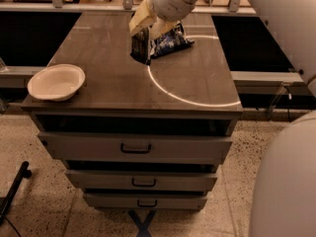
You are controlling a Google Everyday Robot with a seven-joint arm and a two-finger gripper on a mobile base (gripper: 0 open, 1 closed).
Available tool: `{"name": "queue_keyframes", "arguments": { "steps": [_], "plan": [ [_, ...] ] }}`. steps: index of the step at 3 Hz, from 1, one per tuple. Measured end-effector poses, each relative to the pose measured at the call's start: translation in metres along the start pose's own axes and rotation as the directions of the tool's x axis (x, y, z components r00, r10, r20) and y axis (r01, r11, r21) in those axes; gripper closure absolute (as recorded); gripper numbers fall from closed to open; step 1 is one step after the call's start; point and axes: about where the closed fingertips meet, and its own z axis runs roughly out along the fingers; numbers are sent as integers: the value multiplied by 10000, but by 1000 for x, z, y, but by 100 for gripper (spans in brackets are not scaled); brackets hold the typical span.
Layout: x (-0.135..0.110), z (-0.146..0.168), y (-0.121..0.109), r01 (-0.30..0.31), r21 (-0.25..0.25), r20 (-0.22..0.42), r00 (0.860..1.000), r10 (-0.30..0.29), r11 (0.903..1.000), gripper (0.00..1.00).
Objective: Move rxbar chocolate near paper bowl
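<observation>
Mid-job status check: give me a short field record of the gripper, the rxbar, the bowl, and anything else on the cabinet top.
gripper: above the back-middle of the cabinet top, jaws shut on the rxbar chocolate
rxbar chocolate: held on end, hanging below the jaws; contact with the top cannot be told
paper bowl: upright, empty, at the front-left corner
snack bag: lying just right of the bar, toward the back
bar to bowl: well apart; bowl is to the left and nearer the front
task: not yet done
</observation>
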Motion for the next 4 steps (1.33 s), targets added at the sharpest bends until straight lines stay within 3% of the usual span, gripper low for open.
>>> {"name": "queue_keyframes", "arguments": {
  "steps": [1,2,3,4],
  "plan": [
    [1,10,53,1689,-664,503,9849,-1657,9834,100],
    [6,18,86,2695,-1038,748,9620,-2627,9574,100],
    [12,34,124,3760,-1206,940,9257,-3665,9187,100],
    [20,56,160,4794,-1141,941,8771,-4709,8701,100]
  ]
}}
